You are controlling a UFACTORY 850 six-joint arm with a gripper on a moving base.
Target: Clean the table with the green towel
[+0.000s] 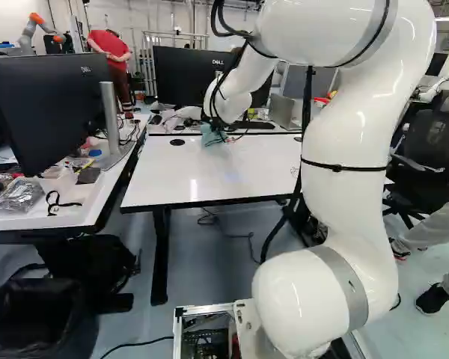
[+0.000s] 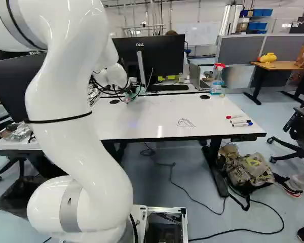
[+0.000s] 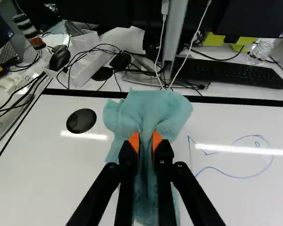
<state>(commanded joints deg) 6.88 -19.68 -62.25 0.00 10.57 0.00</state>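
Near the back edge of the tabletop (image 1: 209, 176), the pincer (image 1: 218, 126) is drawn nearly closed, its orange pads (image 3: 133, 141) squeezing a bunched fold of the towel (image 3: 148, 110) from both sides. The cloth spreads ahead of the fingertips and trails beneath them, between a round black cap (image 3: 81, 121) and a blue line drawing (image 3: 236, 177); three markers (image 2: 240, 121) lie at the right in the right base view, near the spray bottle (image 2: 217, 81).
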